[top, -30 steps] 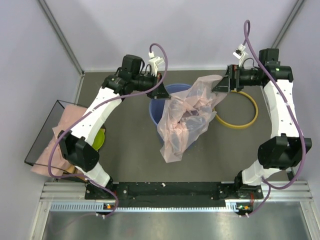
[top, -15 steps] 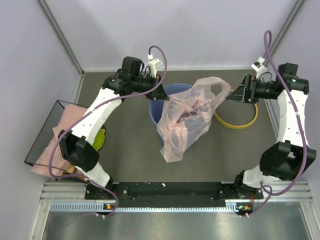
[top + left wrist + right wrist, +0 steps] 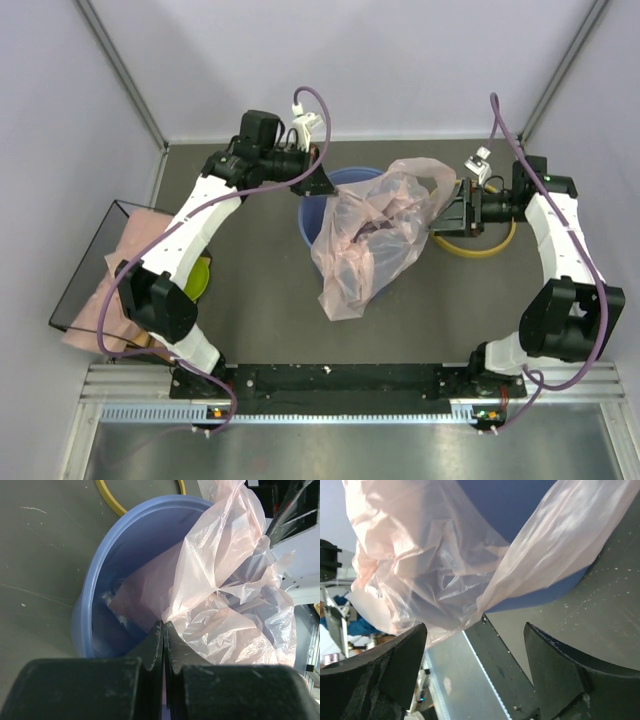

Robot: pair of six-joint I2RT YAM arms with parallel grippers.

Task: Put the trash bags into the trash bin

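L gripper (image 3: 164, 628): jaws pressed together, pinching an edge of the pink trash bag (image 3: 220, 580) right at the tips. Blue trash bin (image 3: 100, 575) sits just beyond the tips, w/ part of the bag inside its mouth. R gripper (image 3: 475, 630): jaws spread wide. A stretched fold of bag tapers to a point between them, nothing clamped. The rest of the bag hangs in the air over the bin and its near side. Yellow ring (image 3: 478, 254) lies flat below the R jaws, beside the bin.

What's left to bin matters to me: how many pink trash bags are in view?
1 for certain: a trash bag draped over the trash bin, pinched by the left gripper. A pink pile at the far left may hold more; I cannot count it.
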